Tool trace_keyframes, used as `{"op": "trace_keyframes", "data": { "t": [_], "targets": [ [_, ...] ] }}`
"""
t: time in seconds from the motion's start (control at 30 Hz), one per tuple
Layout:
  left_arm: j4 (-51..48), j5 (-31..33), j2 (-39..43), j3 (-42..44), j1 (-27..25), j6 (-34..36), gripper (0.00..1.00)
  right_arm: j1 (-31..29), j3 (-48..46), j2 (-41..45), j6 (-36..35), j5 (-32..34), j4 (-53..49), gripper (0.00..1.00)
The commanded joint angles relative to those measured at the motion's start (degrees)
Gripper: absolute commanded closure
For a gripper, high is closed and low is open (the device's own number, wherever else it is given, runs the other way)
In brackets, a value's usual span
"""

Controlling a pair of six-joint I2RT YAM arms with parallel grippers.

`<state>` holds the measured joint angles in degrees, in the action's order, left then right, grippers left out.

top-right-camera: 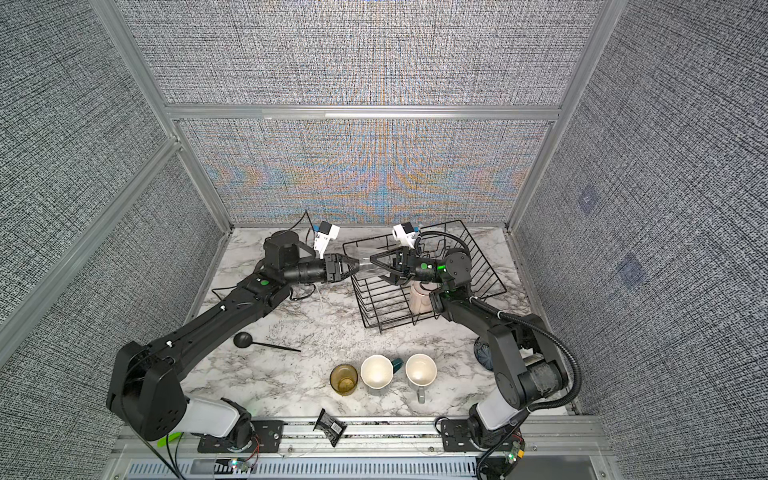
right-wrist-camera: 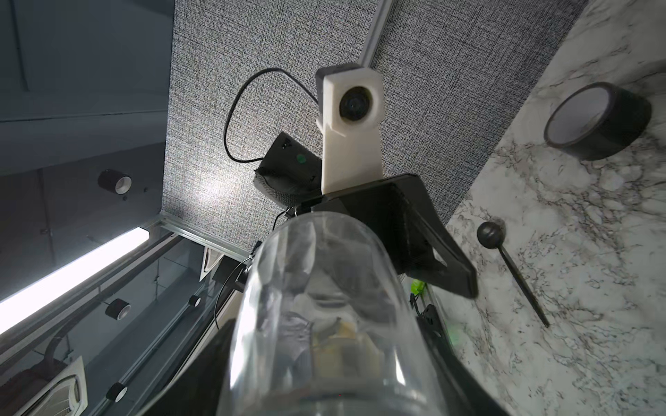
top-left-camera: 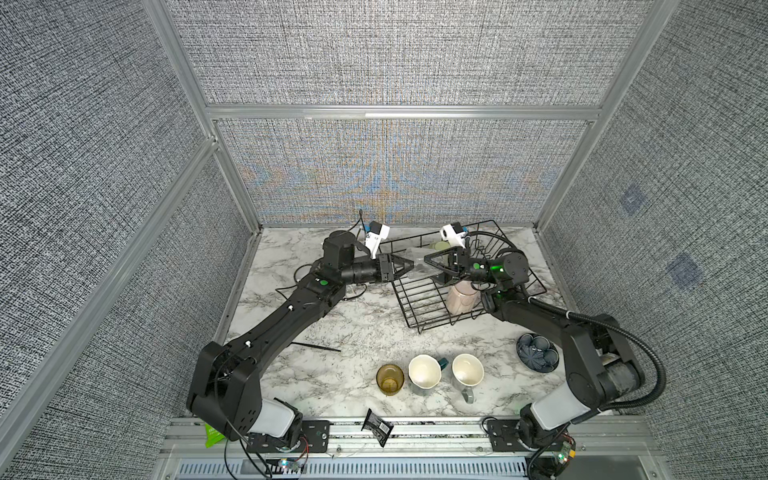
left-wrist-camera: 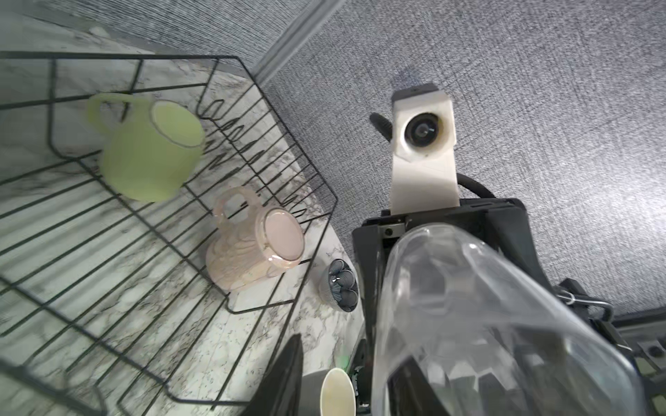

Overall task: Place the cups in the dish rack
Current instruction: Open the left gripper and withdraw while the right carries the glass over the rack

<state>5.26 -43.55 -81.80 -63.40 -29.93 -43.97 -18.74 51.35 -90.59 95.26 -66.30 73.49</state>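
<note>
The small clear glass (top-left-camera: 419, 266) (right-wrist-camera: 324, 306) hangs on its side over the left edge of the black wire dish rack (top-left-camera: 419, 309) (left-wrist-camera: 252, 72). My right gripper (top-left-camera: 430, 268) is closing on it, a finger on each side of its wall. My left gripper (top-left-camera: 410, 264) meets it from the left and stands open, one finger (left-wrist-camera: 288, 374) clear of the glass. The light green mug (left-wrist-camera: 151, 158) and the pink mug (left-wrist-camera: 252, 248) lie in the rack. The amber tumbler (top-left-camera: 390, 378), teal mug (top-left-camera: 424, 371) and grey mug (top-left-camera: 467, 371) stand upright near the table's front.
A dark blue patterned bowl (top-left-camera: 537, 351) sits at the right by my right arm. A black ladle (top-right-camera: 266, 343) lies on the marble under my left arm. A black tape roll (right-wrist-camera: 598, 120) sits at the back left. A black packet (top-left-camera: 377, 426) rests on the front rail.
</note>
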Motion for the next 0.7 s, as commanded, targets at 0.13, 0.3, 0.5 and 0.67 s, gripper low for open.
{"op": "trace_keyframes", "data": {
  "t": [0.13, 0.3, 0.5, 0.67],
  "targets": [
    [-11.1, 10.8, 4.9, 3.9, 1.9, 6.0, 0.55, 2.3, 7.0, 6.7, -42.4, 2.0, -52.3, 0.36],
    [-20.3, 21.5, 8.2, 5.0, 2.3, 8.2, 0.49, 1.9, 22.8, 6.5, -75.0, 20.2, -98.7, 0.35],
    [-35.0, 44.8, 13.0, 5.3, 2.8, 4.4, 0.28, 1.9, 33.6, 0.9, -83.6, 40.7, -116.9, 0.36],
    [-35.6, 52.2, 19.4, 9.8, 3.0, 3.3, 0.28, 1.8, 40.3, -4.9, -86.8, 52.5, -124.4, 0.35]
  ]
}}
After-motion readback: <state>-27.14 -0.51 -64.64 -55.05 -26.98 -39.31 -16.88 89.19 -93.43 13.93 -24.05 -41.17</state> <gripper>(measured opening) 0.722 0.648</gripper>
